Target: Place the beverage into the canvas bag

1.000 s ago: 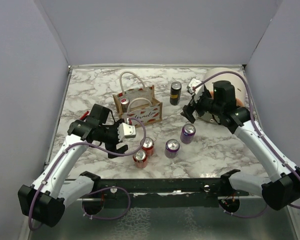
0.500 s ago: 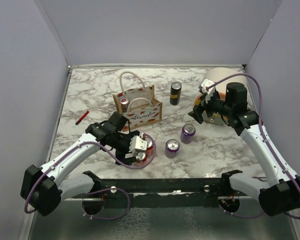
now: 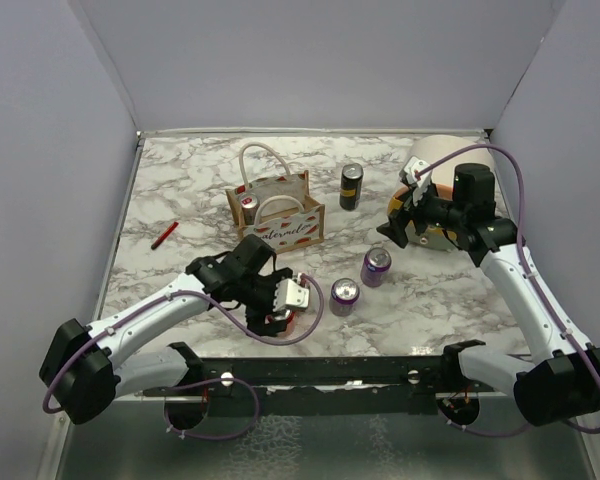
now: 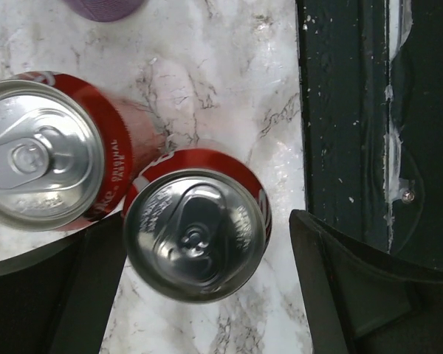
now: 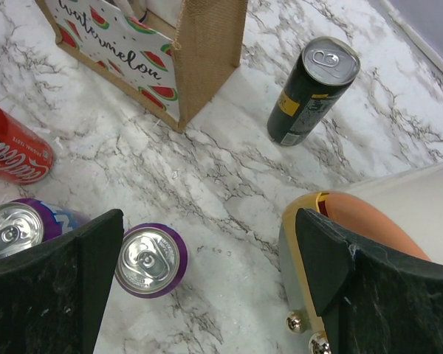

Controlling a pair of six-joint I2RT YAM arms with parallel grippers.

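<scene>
The canvas bag (image 3: 277,207), tan with white rope handles and watermelon print, stands at mid-table with one can (image 3: 247,204) inside it. Two red cans stand near the front edge. My left gripper (image 3: 281,303) hangs open over them; in the left wrist view its jaws (image 4: 203,236) straddle the top of one red can (image 4: 196,234) without touching, and the other red can (image 4: 43,153) is just outside the left finger. My right gripper (image 3: 393,222) is open and holds nothing, above the marble between a purple can (image 5: 149,259) and the domed container (image 5: 304,247).
A black can (image 3: 351,186) stands right of the bag. Two purple cans (image 3: 376,266) (image 3: 344,296) stand right of the red ones. The peach-and-yellow domed container (image 3: 450,160) sits at far right. A red pen (image 3: 164,235) lies at left. The dark front rail (image 4: 347,110) runs close beside the red cans.
My left arm has shifted right and down toward the front edge, from beside the bag to above the two red cans. The right arm pulled back a little toward the domed container, then held still.
</scene>
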